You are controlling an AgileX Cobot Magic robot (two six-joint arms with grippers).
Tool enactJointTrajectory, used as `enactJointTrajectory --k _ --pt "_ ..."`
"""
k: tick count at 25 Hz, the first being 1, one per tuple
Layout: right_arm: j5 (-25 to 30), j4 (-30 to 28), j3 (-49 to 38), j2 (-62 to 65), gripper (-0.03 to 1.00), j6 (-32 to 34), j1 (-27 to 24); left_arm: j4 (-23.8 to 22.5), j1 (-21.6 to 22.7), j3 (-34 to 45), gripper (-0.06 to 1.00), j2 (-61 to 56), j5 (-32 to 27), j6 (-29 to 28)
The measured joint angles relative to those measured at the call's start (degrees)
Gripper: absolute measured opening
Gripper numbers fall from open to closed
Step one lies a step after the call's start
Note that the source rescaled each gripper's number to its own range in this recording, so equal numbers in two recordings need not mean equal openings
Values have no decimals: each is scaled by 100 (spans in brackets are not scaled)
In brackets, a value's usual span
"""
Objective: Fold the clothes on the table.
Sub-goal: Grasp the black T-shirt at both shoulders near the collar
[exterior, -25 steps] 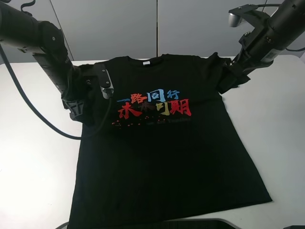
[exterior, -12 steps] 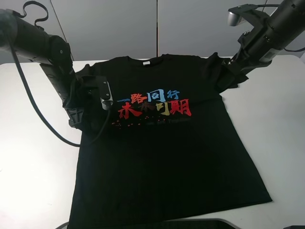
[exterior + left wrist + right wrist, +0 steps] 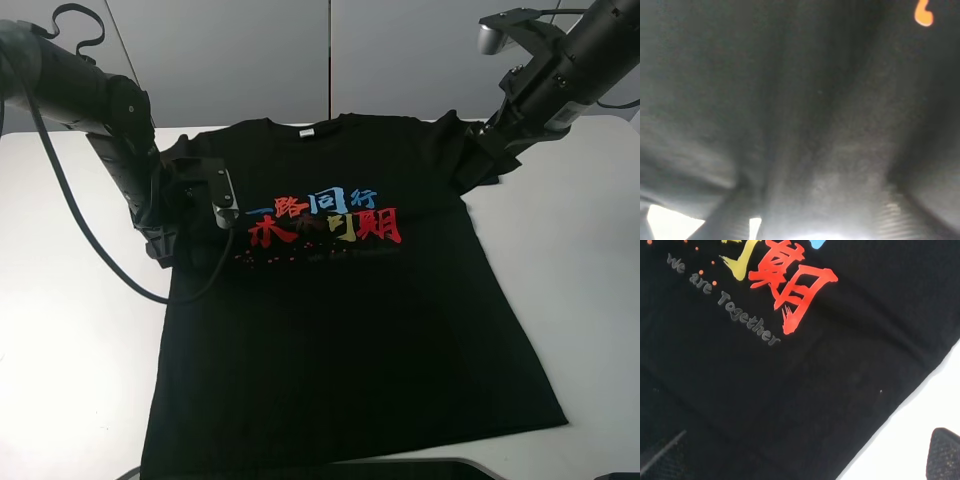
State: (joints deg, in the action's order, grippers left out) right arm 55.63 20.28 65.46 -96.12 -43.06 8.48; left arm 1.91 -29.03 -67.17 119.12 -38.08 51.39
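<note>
The left arm (image 3: 110, 120) has lowered slightly, its left claw (image 3: 812, 222) closing on the black printed cloth T-shirt (image 3: 350, 330) spread over the white counter (image 3: 70, 350); the right claw's (image 3: 487, 150) grip I cannot tell.

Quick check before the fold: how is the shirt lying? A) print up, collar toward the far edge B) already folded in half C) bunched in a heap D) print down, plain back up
A: the coloured characters face up on the shirt, spread out on the table, collar at the far side.
</note>
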Motion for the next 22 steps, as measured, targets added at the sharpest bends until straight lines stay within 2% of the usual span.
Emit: enactJointTrajectory --k 2,4,6,14,18,22 --pt "0 13 0 0 100 0 0 0 0 0 32 0 80 -13" --pt "0 13 0 0 100 0 0 0 -10 0 14 0 181 -18" --pt "-11 13 0 0 100 -17 0 0 -10 0 2 0 243 -18" --pt "-106 1 13 -348 100 -99 0 -10 -10 0 0 0 292 -18" --pt "-159 -434 75 -785 100 -140 80 -10 -10 0 0 0 292 -18" --pt "-159 -627 514 -1224 100 -153 189 -10 -10 0 0 0 292 -18"
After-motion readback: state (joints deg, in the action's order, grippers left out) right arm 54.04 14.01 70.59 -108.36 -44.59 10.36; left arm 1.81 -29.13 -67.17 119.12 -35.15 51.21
